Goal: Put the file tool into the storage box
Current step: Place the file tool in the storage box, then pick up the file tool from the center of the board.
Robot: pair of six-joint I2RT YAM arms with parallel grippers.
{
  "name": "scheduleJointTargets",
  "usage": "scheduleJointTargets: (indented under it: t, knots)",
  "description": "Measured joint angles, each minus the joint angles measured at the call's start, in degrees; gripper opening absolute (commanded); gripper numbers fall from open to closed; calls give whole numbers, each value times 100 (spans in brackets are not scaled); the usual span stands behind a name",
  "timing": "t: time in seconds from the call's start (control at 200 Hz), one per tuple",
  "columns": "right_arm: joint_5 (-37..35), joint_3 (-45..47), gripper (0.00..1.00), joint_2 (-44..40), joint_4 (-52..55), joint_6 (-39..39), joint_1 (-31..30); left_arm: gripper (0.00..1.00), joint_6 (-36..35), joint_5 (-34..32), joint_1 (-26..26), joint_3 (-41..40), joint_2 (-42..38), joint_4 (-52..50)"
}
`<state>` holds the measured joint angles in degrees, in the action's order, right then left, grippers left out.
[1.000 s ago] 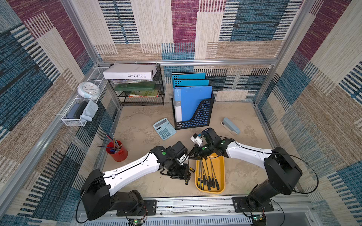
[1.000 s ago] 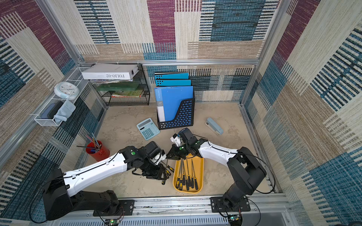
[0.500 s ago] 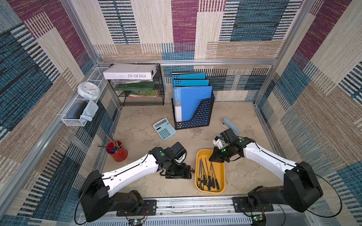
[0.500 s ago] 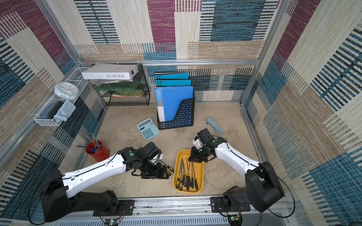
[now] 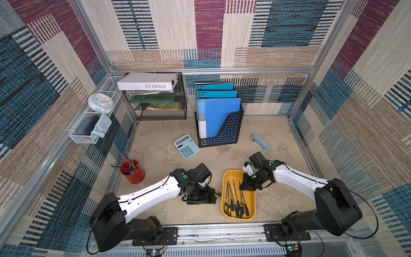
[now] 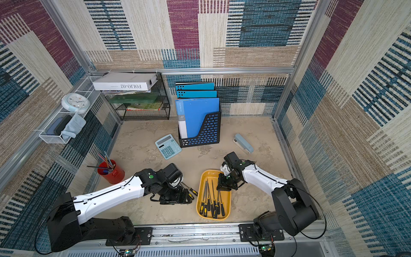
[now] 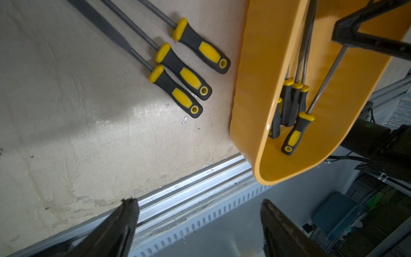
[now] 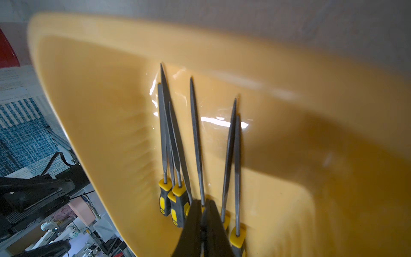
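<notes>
The storage box [image 5: 230, 177] [image 6: 205, 178] is a yellow-orange tray at the front of the table, with several file tools lying in it. Three more file tools [image 7: 175, 93] with black-and-yellow handles lie side by side on the table just left of the box [image 7: 262, 66]. My left gripper [image 5: 201, 198] [image 7: 198, 207] hangs open over them with nothing between its fingers; only a handle end [image 6: 193, 191] shows in a top view. My right gripper [image 5: 246, 187] [image 8: 203, 204] is shut, its tip over the files in the box's far right part.
Behind stand a calculator [image 5: 186, 146], a black folder holder [image 5: 219, 131] with blue folders, and a stapler [image 5: 261, 143]. A red pen cup [image 5: 132, 174] is at the left. A metal rail [image 5: 218, 231] runs along the front edge, close to the box.
My left gripper has opened wider. My right arm, shut throughout, swung from the box's far left corner to its right side.
</notes>
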<state>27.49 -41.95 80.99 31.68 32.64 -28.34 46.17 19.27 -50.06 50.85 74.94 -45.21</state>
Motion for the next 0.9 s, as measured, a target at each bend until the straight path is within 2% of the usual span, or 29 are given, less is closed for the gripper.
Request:
scheduleJointTargets:
  t: [0.12,0.26,0.491,0.716,0.902]
  knots:
    - [0,111,27,0,-31,-26,-2,89,149,-24,2,-107,20,20]
    - [-2,70,32,-79,-20,-26,-2,88,317,-31,0,-157,59,63]
    - [-15,-249,34,-308,66,-24,0,85,636,-57,0,-262,66,92]
    - [0,-636,34,-330,175,-46,15,68,957,-162,-39,-284,358,140]
    - [46,-734,33,-304,184,-90,22,65,1283,-476,-76,-127,765,184]
